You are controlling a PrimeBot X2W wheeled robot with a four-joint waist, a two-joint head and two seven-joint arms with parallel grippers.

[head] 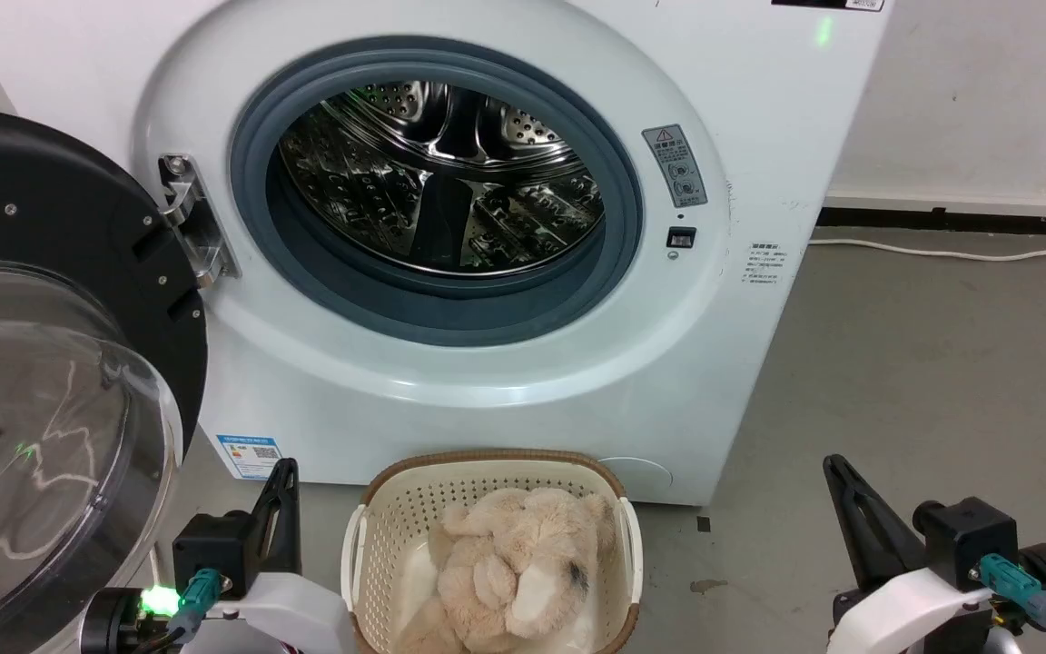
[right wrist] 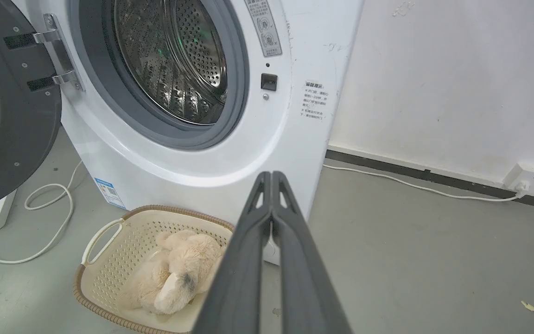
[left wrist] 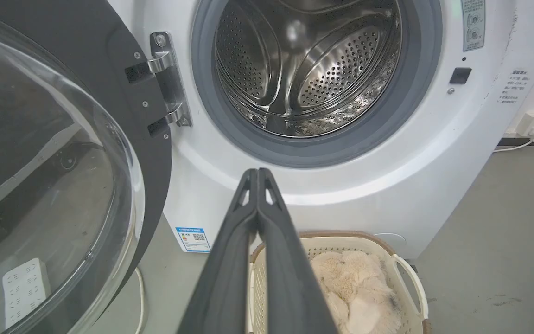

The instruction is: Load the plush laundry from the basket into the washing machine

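Well, I am at the very start of this job: my left gripper [head: 283, 477] and my right gripper [head: 843, 477] both have their long fingers pressed flat together with nothing between them. They are raised on either side of the basket [head: 487, 457]. The plush laundry [head: 514, 568] lies curled in the bottom of that basket, untouched, its dark spot facing up. The basket sits on the floor just in front of the washing machine [head: 741, 182], below the porthole. The door [head: 33, 363] is swung fully open on my left, so the way into the drum [head: 441, 173] is free. The drum looks empty to me, though the glare on the steel makes its far depths hard to read. I judge the step in hand to be the reach for the toy, and none of the loading is done yet. Next I must spread the fingers of one gripper wide, bring it down inside the basket rim and close on a thick part of the body rather than a thin ear or limb. The toy is soft and floppy, so I expect it to sag and trail when lifted. It will need raising well clear of the rim and over the grey gasket [head: 341, 272]. My right arm seems the easier choice, since the open door crowds my left.
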